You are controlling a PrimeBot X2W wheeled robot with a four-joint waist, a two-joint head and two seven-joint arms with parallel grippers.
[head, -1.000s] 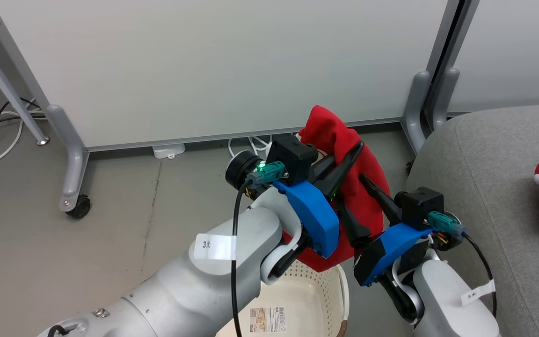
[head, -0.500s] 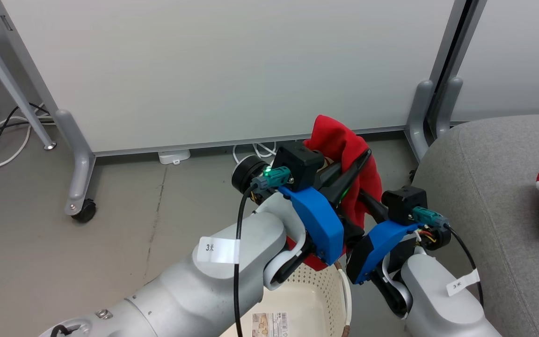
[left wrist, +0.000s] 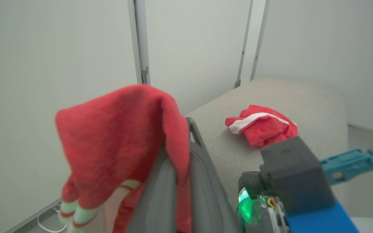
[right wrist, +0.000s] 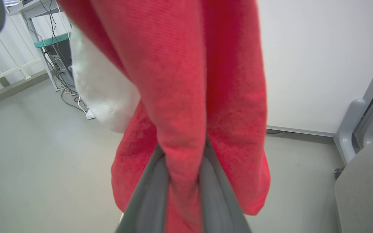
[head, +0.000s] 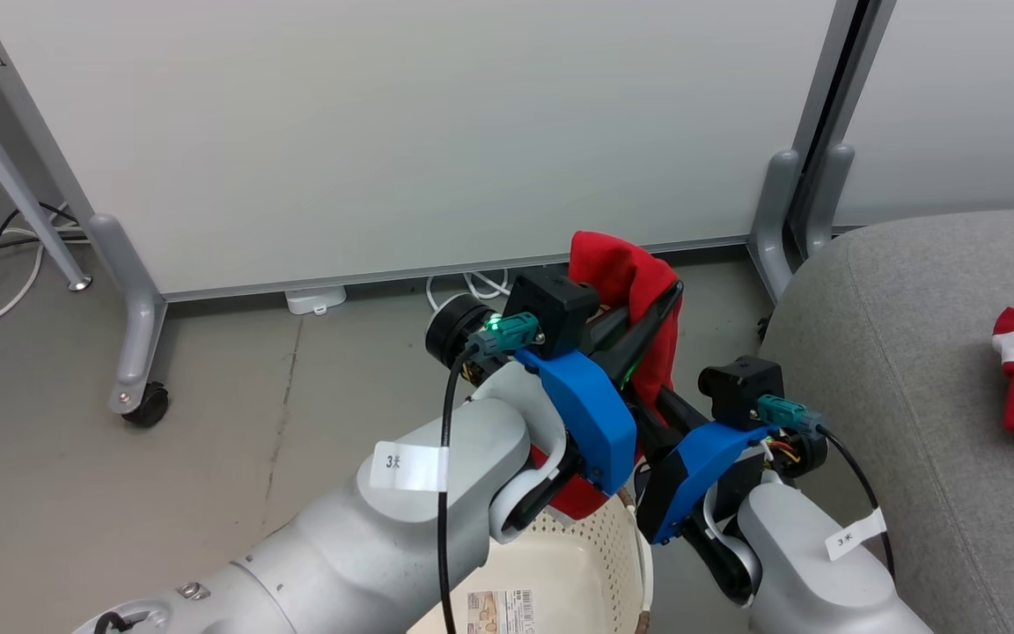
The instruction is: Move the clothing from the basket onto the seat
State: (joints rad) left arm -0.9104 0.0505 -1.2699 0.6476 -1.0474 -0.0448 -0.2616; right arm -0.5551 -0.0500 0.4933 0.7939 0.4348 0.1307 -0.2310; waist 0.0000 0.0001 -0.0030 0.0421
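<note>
Above the cream perforated basket, your left gripper and seemingly right gripper pinch the soft red garment.

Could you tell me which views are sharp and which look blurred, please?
Head view: crisp and evenly lit. Left wrist view: the held garment and the left fingers are out of focus; the other garment on the seat is sharper. Right wrist view: the right fingers are blurred.

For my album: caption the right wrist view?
The right arm's two fingers pinch a fold of the hanging red garment.
</note>
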